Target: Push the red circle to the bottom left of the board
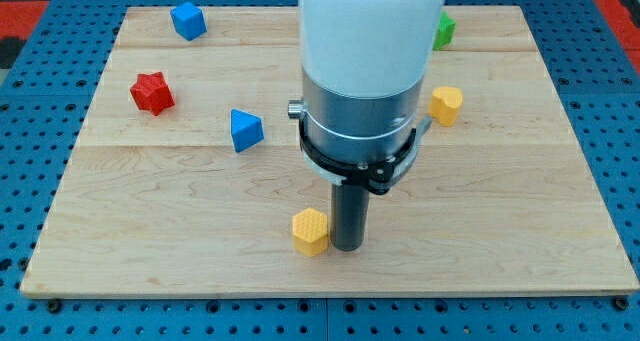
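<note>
No red circle shows in the camera view; the arm's wide body hides the middle and top of the board. The only red block in sight is a red star (152,92) at the view's left. My tip (346,247) rests on the board near the bottom middle, right beside a yellow hexagon (311,231), which lies to its left, touching or almost touching the rod.
A blue cube (187,21) lies at the top left and a blue triangle (245,130) left of centre. A yellow block (446,104) lies right of the arm. A green block (443,29) peeks out at the top right. The wooden board (520,221) sits on a blue pegboard.
</note>
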Robot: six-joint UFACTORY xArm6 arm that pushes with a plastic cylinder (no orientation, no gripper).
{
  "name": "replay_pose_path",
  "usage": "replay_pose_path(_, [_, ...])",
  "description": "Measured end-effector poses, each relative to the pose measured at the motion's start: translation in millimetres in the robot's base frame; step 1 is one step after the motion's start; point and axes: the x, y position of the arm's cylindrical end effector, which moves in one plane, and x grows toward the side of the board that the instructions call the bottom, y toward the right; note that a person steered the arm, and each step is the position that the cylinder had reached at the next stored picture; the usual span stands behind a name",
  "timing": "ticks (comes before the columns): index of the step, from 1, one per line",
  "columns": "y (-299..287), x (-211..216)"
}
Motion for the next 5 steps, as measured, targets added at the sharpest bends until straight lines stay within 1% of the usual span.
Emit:
replay_pose_path(1, [19.8,-40.1])
replay_pose_path(2, [21.6,-58.9])
replay_pose_path(5, [21.6,-78.6])
